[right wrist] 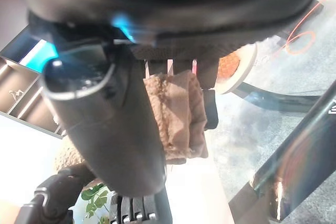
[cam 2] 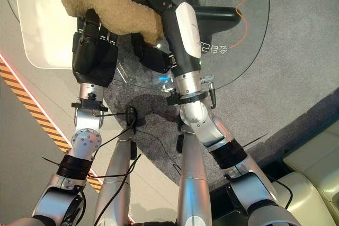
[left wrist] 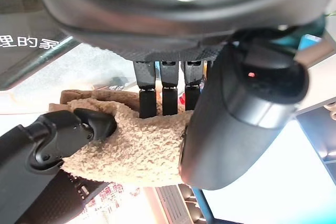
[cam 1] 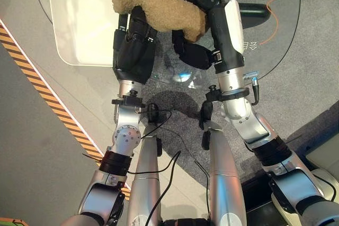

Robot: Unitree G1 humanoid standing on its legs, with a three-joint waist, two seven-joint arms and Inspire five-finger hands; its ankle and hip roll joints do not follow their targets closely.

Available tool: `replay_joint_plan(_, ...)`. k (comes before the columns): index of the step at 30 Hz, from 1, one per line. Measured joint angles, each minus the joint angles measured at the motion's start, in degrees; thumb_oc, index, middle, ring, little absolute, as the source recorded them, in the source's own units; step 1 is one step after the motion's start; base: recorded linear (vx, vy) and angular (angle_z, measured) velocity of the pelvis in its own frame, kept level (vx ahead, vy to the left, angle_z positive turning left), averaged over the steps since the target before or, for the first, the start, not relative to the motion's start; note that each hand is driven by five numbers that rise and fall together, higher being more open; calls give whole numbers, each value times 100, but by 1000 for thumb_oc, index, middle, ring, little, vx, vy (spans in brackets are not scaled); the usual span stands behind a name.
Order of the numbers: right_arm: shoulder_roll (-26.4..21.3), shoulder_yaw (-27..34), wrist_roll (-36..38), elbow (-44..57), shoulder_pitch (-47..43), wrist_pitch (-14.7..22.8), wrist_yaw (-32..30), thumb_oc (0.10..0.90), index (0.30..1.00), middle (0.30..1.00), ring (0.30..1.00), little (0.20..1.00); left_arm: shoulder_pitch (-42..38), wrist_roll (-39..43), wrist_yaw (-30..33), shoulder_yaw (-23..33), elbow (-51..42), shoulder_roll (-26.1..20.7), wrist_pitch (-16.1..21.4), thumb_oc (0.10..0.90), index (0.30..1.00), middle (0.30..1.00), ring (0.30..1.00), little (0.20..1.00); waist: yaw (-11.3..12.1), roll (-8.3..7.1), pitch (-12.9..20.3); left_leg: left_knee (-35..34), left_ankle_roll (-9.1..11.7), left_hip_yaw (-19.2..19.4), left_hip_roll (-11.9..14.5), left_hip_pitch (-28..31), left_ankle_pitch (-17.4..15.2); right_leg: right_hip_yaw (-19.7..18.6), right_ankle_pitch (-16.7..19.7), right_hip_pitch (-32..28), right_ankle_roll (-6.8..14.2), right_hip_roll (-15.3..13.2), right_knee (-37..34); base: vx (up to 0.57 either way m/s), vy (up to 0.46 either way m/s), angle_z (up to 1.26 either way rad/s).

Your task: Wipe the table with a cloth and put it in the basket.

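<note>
Over the round glass table [cam 1: 275, 51], the tan fleecy cloth [cam 1: 153, 1] is bunched up between the two hands, held between the fingers and thumb of each. Left hand [cam 1: 135, 46] has the cloth's left end between its fingers [left wrist: 163, 98] and thumb, while the right hand [cam 1: 198, 35] has the cloth's right end clenched, a fold of it pinched between its fingers and thumb in the right wrist view. Underneath, grey carpet [cam 1: 32, 157] and a black-and-orange striped strip [cam 1: 47, 99] run off to the left.
</note>
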State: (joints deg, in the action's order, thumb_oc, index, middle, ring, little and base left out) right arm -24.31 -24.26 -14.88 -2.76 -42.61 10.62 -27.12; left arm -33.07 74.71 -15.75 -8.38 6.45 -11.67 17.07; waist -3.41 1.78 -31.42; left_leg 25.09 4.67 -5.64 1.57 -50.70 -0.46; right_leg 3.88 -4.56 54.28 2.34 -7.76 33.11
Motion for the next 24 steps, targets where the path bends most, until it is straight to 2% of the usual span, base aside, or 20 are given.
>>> replay_joint_plan(16, 3, -4, -36, 0, 0, 0, -1, 100, 300, 300, 300, 200, -1, 0, 0, 5, 1, 10, 2, 100, 300, 300, 300, 200, 5, -1, 0, -3, 0, -1, 0, -8, 0, 1, -2, 6, 2, 0, -4, 0, 0, 0)
replay_joint_plan(17, 3, -3, -38, 0, 1, 0, -3, 240, 420, 420, 420, 340, -1, 0, 0, 5, 1, 9, 2, 100, 300, 300, 300, 200, 6, -1, 0, -3, 0, -1, 0, -8, 0, 1, -1, 6, 2, 0, -5, 0, 0, 0)
replay_joint_plan(18, 3, -3, -45, 0, 0, 0, -3, 707, 820, 820, 820, 807, -1, 0, 0, 5, 1, 9, 2, 100, 300, 300, 300, 200, 5, -1, 0, -4, 0, -1, 0, -8, 0, 1, -2, 6, 2, 0, -6, 0, 0, 0)
replay_joint_plan(19, 3, -4, -54, 1, 1, 0, -3, 800, 900, 900, 900, 900, -1, 0, 0, 5, 1, 8, 2, 100, 300, 300, 300, 200, 3, -1, 0, -4, 0, -1, 0, -9, 0, 1, -2, 6, 2, 0, -6, 0, 0, 0)
replay_joint_plan(24, 3, -67, -86, -15, 18, -5, 7, 800, 900, 900, 900, 900, -61, 1, 0, -31, 29, 6, 64, 100, 300, 300, 300, 200, 5, -1, 0, -3, 0, -1, 0, -11, 0, 2, -1, 8, 2, 0, -6, 0, 0, 0)
